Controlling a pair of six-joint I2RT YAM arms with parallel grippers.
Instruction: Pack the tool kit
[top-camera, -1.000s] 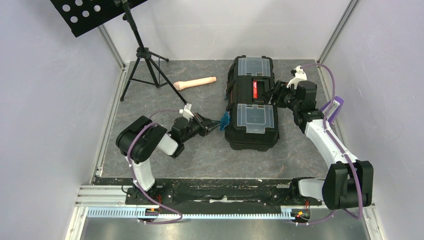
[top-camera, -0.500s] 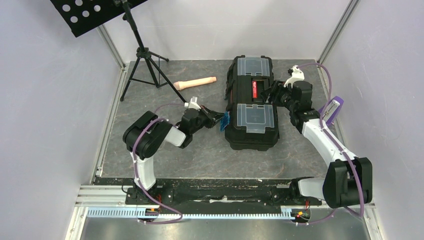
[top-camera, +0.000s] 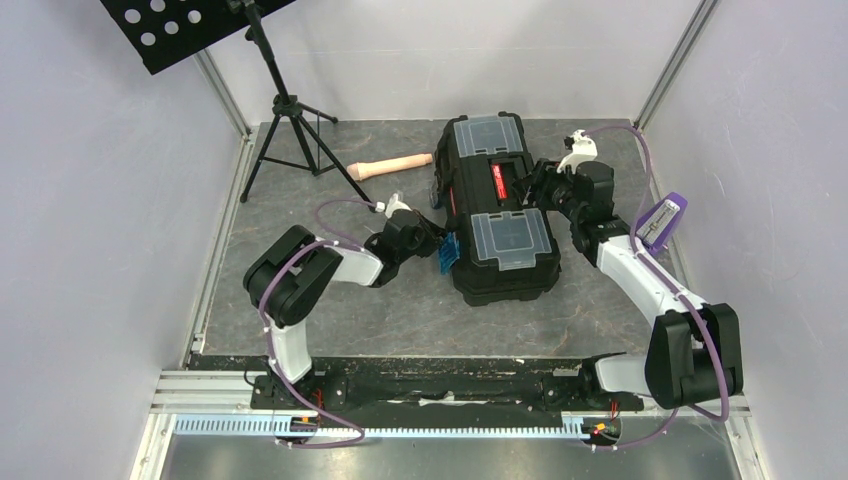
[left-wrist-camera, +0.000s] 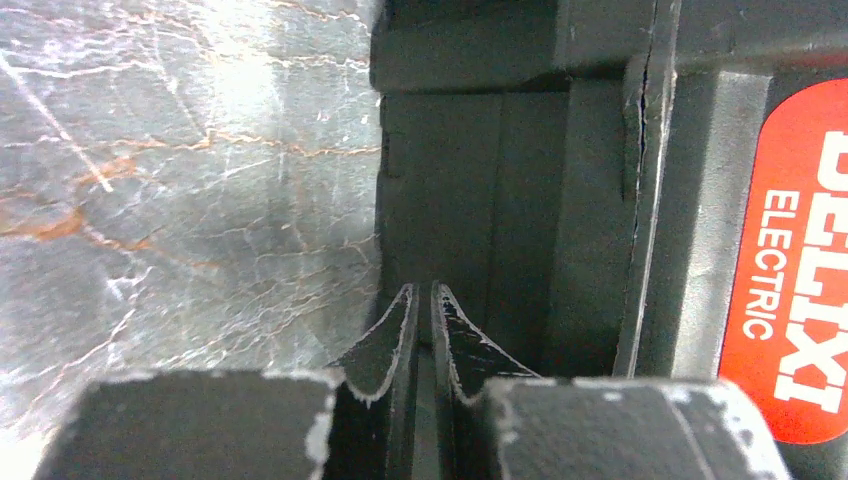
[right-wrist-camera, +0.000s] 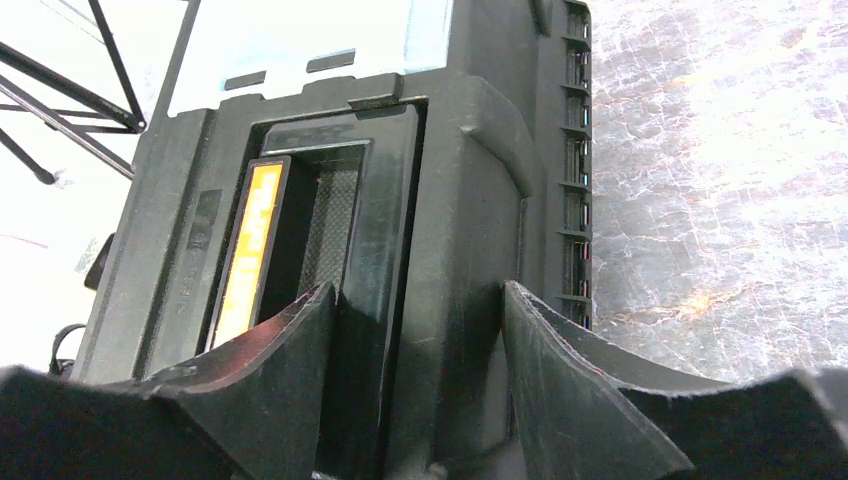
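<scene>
The black toolbox of the tool kit lies mid-table, lid down, with two clear-lidded compartments and a red-labelled handle. My right gripper reaches in from the right. Its jaws straddle the raised ridge of the toolbox beside the handle recess and are shut on it. My left gripper is at the box's left side, just above a blue latch. Its fingers are shut with nothing between them, tips against the toolbox wall next to the red label. No pliers or screwdrivers show.
A beige cylindrical handle lies behind and left of the box. A black tripod stand occupies the far left corner. A purple stapler-like object rests by the right wall. Metal frame posts and pale walls border the mat.
The toolbox has slid left and turned a little with my right gripper on it. My left gripper has closed and moved up against the box's left side.
</scene>
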